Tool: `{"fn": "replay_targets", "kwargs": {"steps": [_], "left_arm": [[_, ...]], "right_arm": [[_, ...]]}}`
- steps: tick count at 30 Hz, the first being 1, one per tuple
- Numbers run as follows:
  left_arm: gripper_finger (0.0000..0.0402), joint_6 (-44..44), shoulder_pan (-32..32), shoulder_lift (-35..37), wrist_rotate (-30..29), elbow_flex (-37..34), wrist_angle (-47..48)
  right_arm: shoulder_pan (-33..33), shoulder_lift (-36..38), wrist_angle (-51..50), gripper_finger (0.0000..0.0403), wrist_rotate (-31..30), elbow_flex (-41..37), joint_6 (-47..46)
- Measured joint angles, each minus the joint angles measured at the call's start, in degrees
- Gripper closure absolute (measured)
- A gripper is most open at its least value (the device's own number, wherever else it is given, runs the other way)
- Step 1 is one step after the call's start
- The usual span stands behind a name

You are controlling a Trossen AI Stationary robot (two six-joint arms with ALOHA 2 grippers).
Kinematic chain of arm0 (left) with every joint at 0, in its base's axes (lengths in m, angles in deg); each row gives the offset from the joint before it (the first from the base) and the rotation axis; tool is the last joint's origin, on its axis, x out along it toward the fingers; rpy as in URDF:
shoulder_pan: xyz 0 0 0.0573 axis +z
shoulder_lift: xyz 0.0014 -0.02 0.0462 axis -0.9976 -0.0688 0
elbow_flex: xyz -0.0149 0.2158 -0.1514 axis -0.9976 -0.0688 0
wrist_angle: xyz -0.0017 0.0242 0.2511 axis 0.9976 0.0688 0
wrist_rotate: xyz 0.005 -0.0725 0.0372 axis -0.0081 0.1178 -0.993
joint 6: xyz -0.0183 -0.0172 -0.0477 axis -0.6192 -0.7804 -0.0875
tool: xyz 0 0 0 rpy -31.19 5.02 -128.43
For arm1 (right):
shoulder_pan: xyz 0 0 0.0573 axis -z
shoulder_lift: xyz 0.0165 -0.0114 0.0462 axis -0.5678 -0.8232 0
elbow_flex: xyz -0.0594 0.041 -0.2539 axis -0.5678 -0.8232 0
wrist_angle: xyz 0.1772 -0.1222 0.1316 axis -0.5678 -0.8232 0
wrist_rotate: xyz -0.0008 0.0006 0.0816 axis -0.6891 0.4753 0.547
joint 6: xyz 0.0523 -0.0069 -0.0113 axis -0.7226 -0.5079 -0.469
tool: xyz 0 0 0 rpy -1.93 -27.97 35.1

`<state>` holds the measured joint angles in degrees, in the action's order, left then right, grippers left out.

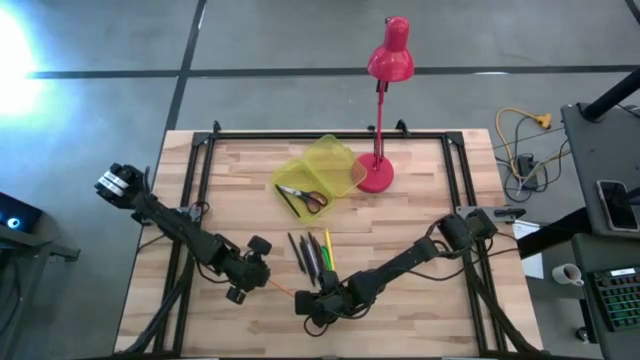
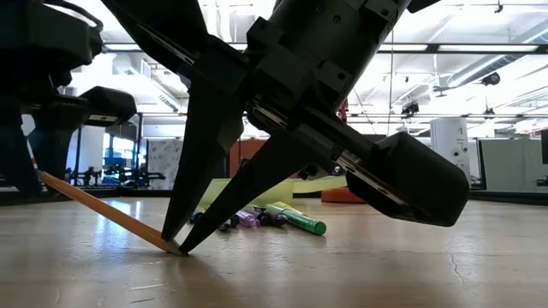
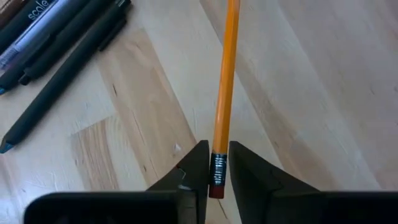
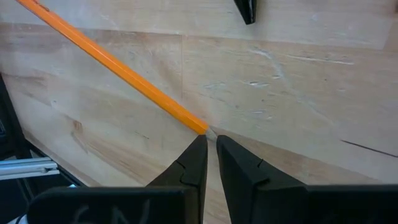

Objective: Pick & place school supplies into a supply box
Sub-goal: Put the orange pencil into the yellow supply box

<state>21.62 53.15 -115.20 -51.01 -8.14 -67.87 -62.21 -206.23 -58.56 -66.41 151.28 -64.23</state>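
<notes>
The left claw point(image 3: 219, 163) pinches the orange pencil point(image 3: 224, 81) by its eraser end, and the pencil slants down to the desk point(image 1: 420, 215), where the right claw point(image 4: 211, 146) nearly closes on its tip.

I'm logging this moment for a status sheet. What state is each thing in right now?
Orange pencil: tilted, eraser end held up, tip on the table.
Left gripper: shut on the pencil's eraser end.
Right gripper: fingers nearly closed at the pencil's tip.
Supply box: open, lid back.
Scissors: lying in the box.
Pens: loose on the table.
Lamp: upright.
</notes>
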Motion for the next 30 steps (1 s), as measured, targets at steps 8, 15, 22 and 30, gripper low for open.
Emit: {"fn": "replay_targets", "kwargs": {"steps": [8, 15, 22, 30], "left_arm": [[0.0376, 0.0, 0.0, 0.0, 1.6, 0.2, 0.2], [0.0389, 0.0, 0.0, 0.0, 1.7, 0.7, 1.7], [0.0393, -2.3, 0.0, 0.9, 0.7, 0.7, 6.6], [0.0393, -18.2, 0.0, 10.0, -5.3, 0.7, 6.9]], "right_arm": [[0.0, 0.0, 0.2, 0.0369, 0.1, 0.0, 1.0], [-0.4, 1.6, -1.6, 0.0369, 0.7, 0.5, 4.9], [-1.4, 8.3, -13.9, 0.0369, -3.6, 1.4, 9.4], [-5.0, 17.6, -38.3, 0.0369, -16.6, 1.4, -1.7]]}}
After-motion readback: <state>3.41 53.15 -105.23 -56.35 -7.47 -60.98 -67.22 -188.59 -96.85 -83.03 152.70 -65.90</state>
